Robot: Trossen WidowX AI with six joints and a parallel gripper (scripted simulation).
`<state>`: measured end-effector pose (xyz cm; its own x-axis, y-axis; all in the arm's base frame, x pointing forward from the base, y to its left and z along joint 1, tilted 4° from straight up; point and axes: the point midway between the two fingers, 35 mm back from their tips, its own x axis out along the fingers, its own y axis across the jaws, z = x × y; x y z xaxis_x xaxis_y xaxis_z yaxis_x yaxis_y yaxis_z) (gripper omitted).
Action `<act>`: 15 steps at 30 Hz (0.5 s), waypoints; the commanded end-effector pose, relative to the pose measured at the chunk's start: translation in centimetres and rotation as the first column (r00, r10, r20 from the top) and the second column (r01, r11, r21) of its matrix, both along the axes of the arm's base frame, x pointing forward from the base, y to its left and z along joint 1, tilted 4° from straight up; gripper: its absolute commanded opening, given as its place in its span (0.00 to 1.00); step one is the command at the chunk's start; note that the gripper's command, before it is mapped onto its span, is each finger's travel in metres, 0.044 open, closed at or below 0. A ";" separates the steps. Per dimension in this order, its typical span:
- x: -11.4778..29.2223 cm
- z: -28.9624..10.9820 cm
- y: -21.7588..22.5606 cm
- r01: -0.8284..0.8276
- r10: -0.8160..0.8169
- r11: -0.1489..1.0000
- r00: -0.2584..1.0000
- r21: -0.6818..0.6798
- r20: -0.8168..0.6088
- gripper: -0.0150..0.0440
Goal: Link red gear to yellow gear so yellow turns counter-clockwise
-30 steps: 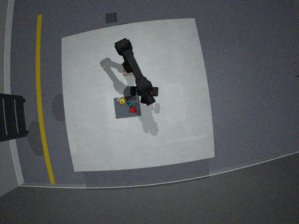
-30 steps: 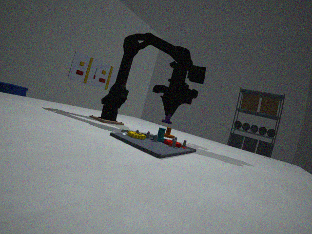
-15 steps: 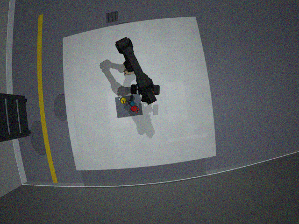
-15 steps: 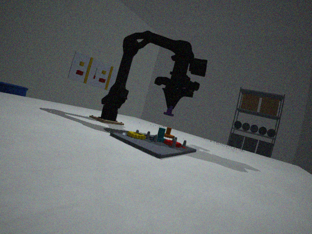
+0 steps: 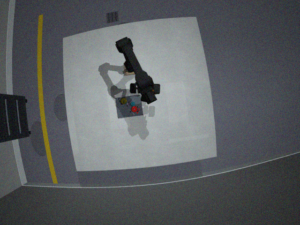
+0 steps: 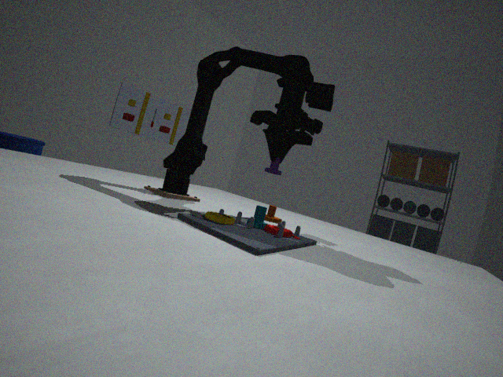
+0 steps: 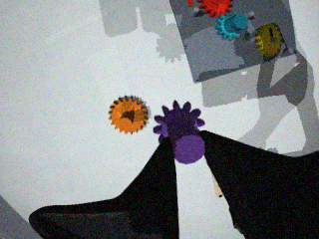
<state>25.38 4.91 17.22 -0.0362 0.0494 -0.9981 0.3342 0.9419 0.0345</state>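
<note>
My gripper [image 6: 276,161] [image 7: 185,139] is shut on the handle of a purple gear [image 6: 273,171] [image 7: 179,119], held high above the table. An orange gear [image 6: 273,219] [image 7: 128,116] with an upright handle stands on the table beside the grey board [image 5: 122,113] [image 6: 250,247] [image 7: 199,70]. On the board, a teal gear [image 5: 132,103] [image 6: 259,217] [image 7: 226,27] with a tall handle sits between the red gear [image 5: 134,110] [image 6: 276,230] [image 7: 216,6] and the yellow gear [image 5: 122,101] [image 6: 219,217] [image 7: 269,41]. Whether its teeth touch either gear is unclear. In the top view the arm hides the purple and orange gears.
Several short grey pegs stand on the board, including one near the yellow gear [image 6: 238,217] and others beside the red gear [image 6: 277,228]. The arm's wooden base plate [image 5: 129,73] [image 6: 172,195] lies behind the board. The arm's shadow falls across the board and table.
</note>
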 end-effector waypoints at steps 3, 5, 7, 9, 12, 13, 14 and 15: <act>-0.1 1.5 -0.1 -0.006 0.006 1.000 1.000 0.002 0.008 0.25; -0.2 1.9 -0.2 -0.006 0.006 1.000 1.000 0.002 0.008 0.25; -0.3 2.1 -0.2 -0.006 0.006 1.000 1.000 0.002 0.008 0.25; -0.3 2.2 -0.2 -0.006 0.006 1.000 1.000 0.001 0.008 0.25; -0.1 1.9 -0.7 -0.006 0.006 1.000 1.000 0.001 0.008 0.25; 0.0 1.7 -0.9 -0.006 0.006 1.000 1.000 0.001 0.008 0.25; 0.1 1.6 -1.0 -0.006 0.006 1.000 1.000 0.000 0.009 0.25; 0.2 1.5 -1.2 -0.006 0.006 1.000 1.000 0.000 0.009 0.25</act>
<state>25.26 4.22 18.94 -0.0333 0.0496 -0.9982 0.3309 0.9430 0.0358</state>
